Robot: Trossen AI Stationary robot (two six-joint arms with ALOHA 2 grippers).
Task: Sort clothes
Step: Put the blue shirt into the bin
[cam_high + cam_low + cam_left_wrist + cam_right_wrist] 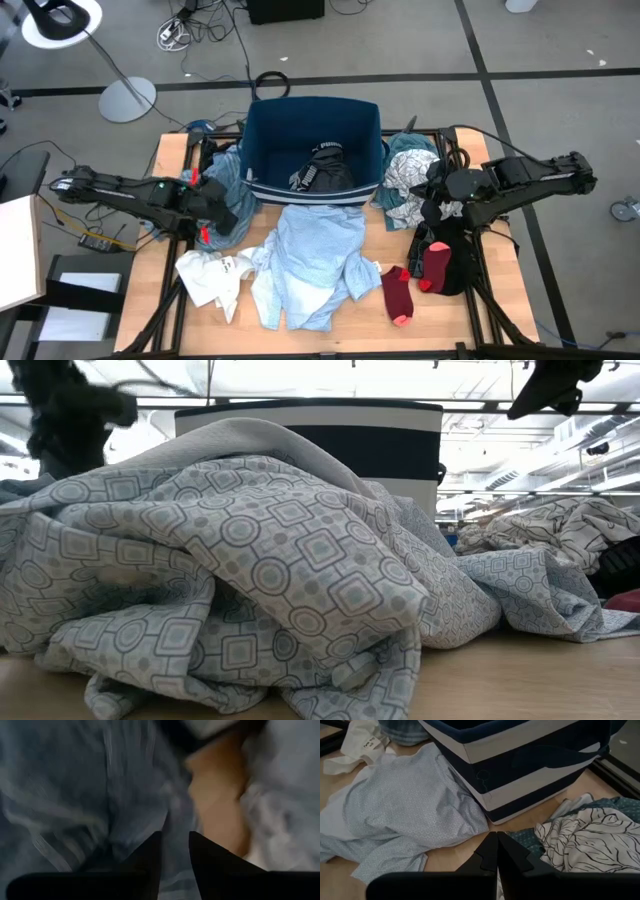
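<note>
A light blue patterned shirt [312, 262] lies spread at the table's middle, its far edge against the navy bin [312, 140]. It fills the low view [250, 570]. A white tee [212, 276] lies to its left. My left gripper [214, 214] hovers over a blue-grey garment [75, 795] left of the bin, its fingers [152, 857] a narrow gap apart. My right gripper [497, 851] is shut and empty above the teal and white-patterned pieces [408, 178], right of the bin. Two dark red socks [397, 295] and a black piece [455, 262] lie near right.
The navy bin with white stripes [530, 775] stands at the far middle with a black garment [325, 170] inside. Bare wood shows along the near edge [450, 330] and between the shirt and the bin's right corner [470, 852].
</note>
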